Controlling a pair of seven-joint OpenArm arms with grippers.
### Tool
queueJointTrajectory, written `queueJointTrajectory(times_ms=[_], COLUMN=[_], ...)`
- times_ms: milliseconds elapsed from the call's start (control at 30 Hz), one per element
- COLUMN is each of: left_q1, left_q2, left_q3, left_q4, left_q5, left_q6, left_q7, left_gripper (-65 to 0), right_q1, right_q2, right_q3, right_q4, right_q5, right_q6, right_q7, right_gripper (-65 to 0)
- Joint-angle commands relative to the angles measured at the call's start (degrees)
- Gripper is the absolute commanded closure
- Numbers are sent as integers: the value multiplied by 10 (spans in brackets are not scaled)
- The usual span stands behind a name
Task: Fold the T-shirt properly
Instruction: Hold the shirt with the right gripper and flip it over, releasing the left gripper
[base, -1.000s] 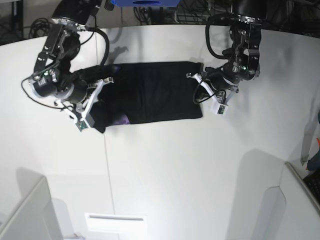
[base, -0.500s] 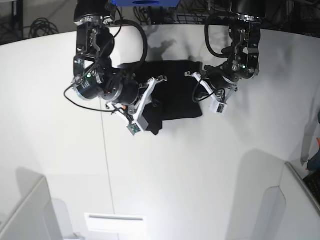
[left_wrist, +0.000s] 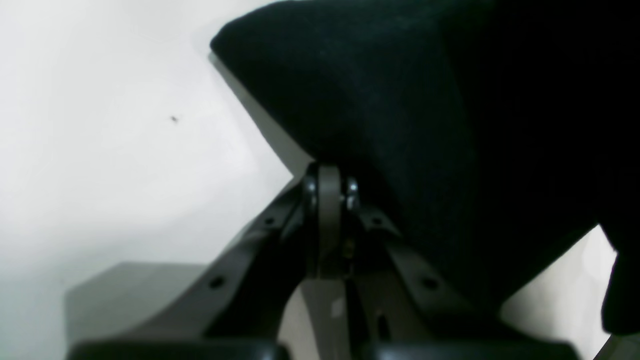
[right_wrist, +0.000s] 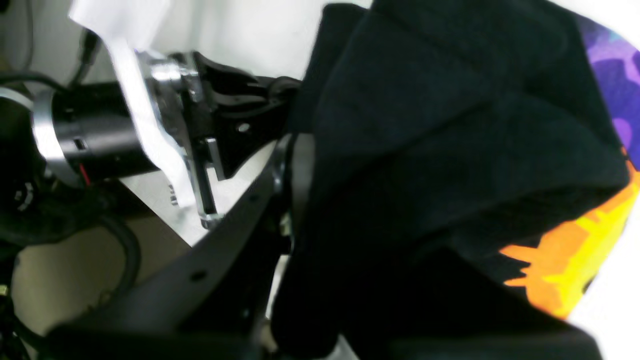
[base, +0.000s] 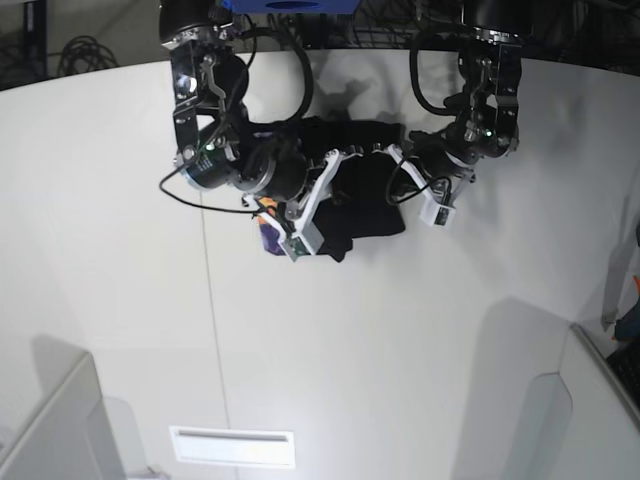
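Black T-shirt (right_wrist: 450, 150) drapes over right pincer (right_wrist: 292, 165).

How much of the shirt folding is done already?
About halfway. The T-shirt is already a narrow strip. The right gripper is carrying one end, sun print showing, toward the end held by the left gripper. Laying it flat and letting go remain.

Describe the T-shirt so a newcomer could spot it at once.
On the white table, look toward the far edge, between the two black robot arms. The T-shirt is the bunched black cloth there, half folded over. It is the only fabric in view, and an orange-yellow and purple print shows at its turned-up edge.
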Motion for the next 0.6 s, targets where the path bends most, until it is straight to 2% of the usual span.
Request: queueJointTrajectory(times_ms=[0, 200, 333, 467, 567], left_q1=[9, 12, 17, 19, 25], left_q2=[-5, -5, -21, -22, -23], left_q3=[-1, -1, -1, -1, -1], left_q4=[0, 0, 2, 17, 38], left_q5=[22, 22, 17, 17, 17], left_q6=[5, 5, 5, 5, 5], left_q7=[33, 33, 33, 33, 33], left_gripper=[0, 0, 0, 0, 0], right_q1=[10, 19, 16, 17, 22], right_q2=[-5, -5, -6, -6, -6], right_q3=[-1, -1, -8, -31, -33], right_q4=[8, -40, -55, -57, -58], right_q5=[10, 10, 11, 36, 49], right_q6=[2, 2, 2, 0, -36], right_q7=[15, 25, 41, 43, 44], right_gripper=[0, 0, 0, 0, 0])
